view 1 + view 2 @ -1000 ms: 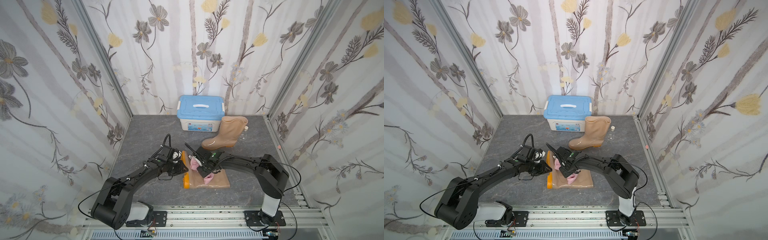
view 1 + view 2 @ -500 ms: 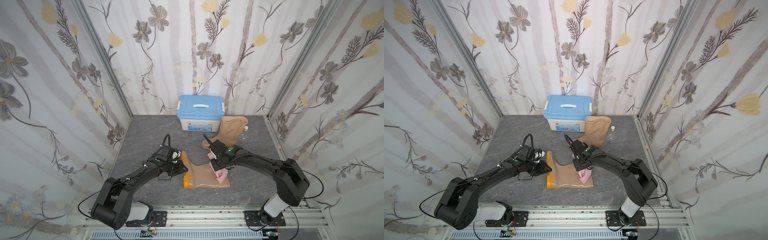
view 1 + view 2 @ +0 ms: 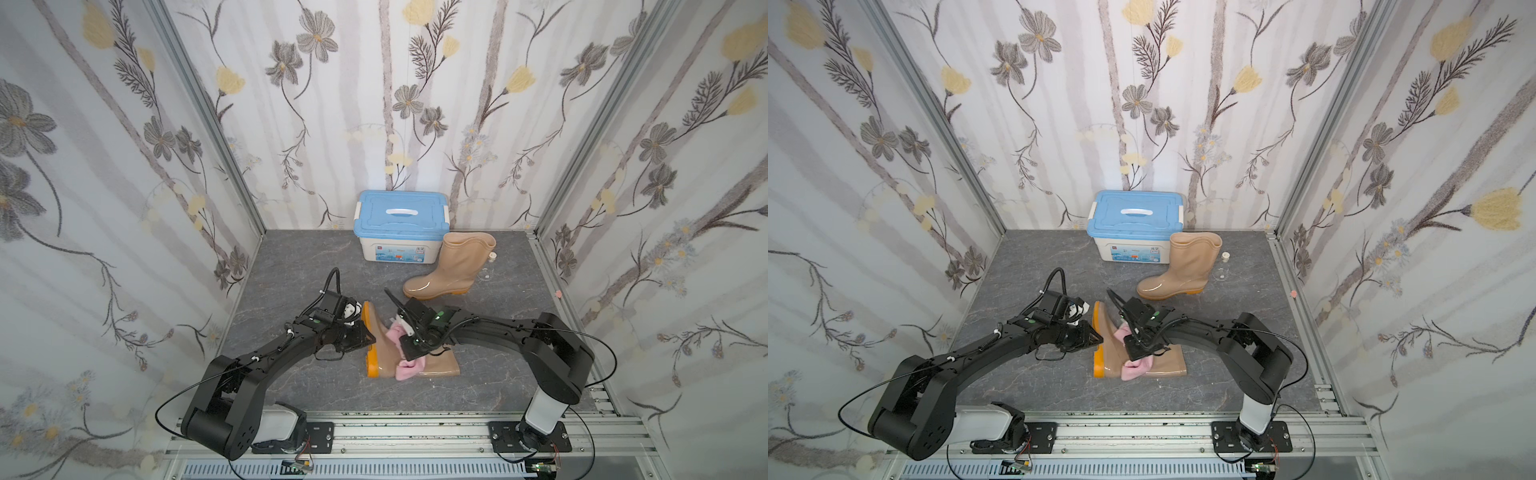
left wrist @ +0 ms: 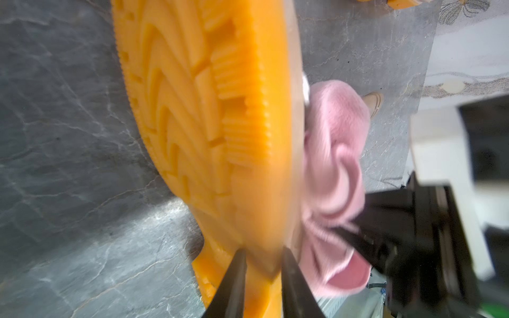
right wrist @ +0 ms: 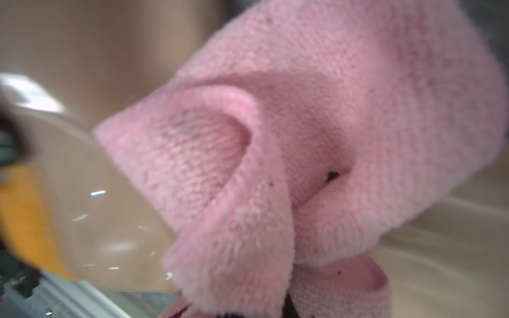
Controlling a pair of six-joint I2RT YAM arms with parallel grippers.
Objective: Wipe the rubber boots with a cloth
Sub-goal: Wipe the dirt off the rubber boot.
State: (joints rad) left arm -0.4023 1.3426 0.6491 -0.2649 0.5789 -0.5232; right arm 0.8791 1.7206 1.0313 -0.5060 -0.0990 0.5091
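Note:
One tan rubber boot (image 3: 440,366) (image 3: 1168,365) lies on its side near the front, orange sole (image 4: 198,110) facing left. My left gripper (image 3: 365,336) (image 3: 1098,338) (image 4: 263,253) is shut on the edge of that sole at the arch. My right gripper (image 3: 409,345) (image 3: 1138,349) is shut on the pink cloth (image 3: 409,369) (image 3: 1136,370) (image 4: 336,154) (image 5: 303,124), which is pressed on the lying boot's glossy side (image 5: 96,206) around the ankle. The cloth hides its fingertips. The other boot (image 3: 453,266) (image 3: 1187,266) stands upright behind, apart from both arms.
A white box with a blue lid (image 3: 401,224) (image 3: 1136,224) stands at the back wall, behind the upright boot. A small clear corked bottle (image 3: 487,272) (image 3: 1222,270) sits right of that boot. Floral walls close in three sides; a metal rail runs along the front.
My right gripper swept the cloth along the lying boot from the foot toward the shaft opening, then back to the ankle. The left gripper and both boots stayed put.

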